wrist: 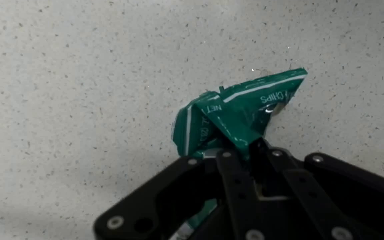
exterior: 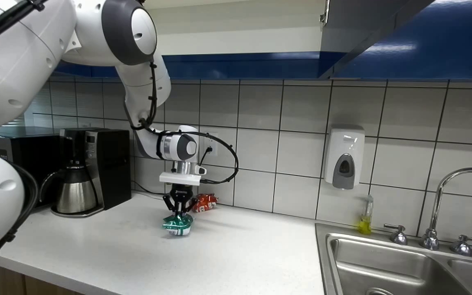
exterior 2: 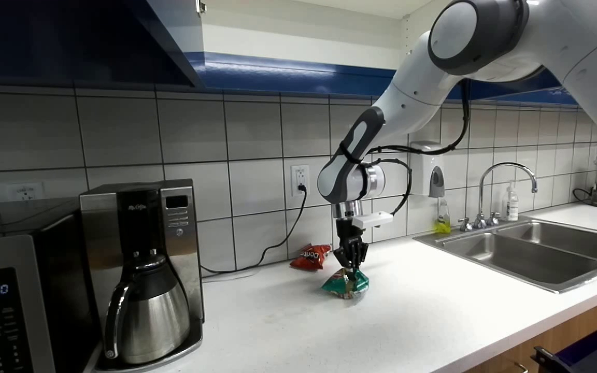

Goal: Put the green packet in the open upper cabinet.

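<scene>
I am pinching the green packet (wrist: 235, 121) with the gripper (wrist: 249, 153), jaws nearly together on its crumpled foil. It is lying on, or hanging just above, the counter (exterior: 252, 250); unclear which. Expecting light, slick, easily crushed; favouring the gathered folds.

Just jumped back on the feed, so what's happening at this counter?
The robot's gripper is pinching the green packet down at the counter; whether the packet has left the surface is hard to tell. The open upper cabinet, where it should go, is above, so the placing is not yet done. A red packet lies near the tiled wall, outside the grip.
</scene>
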Available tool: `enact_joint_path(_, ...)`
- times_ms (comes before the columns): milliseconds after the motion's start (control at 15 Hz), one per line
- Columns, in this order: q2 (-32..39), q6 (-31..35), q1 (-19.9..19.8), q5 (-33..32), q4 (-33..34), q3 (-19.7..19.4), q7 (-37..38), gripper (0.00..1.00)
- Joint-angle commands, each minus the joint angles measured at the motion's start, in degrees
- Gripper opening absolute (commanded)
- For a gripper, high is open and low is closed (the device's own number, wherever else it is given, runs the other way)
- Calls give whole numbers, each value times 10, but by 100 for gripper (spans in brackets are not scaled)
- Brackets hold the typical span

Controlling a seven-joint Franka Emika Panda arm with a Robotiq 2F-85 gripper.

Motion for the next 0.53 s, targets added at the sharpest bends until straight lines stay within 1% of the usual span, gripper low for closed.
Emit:
enact_joint_path(0, 1, 1, -15, -14, 6, 11, -4, 0)
enact_joint_path(467, -6, 2, -19, -7, -3, 14, -2, 0)
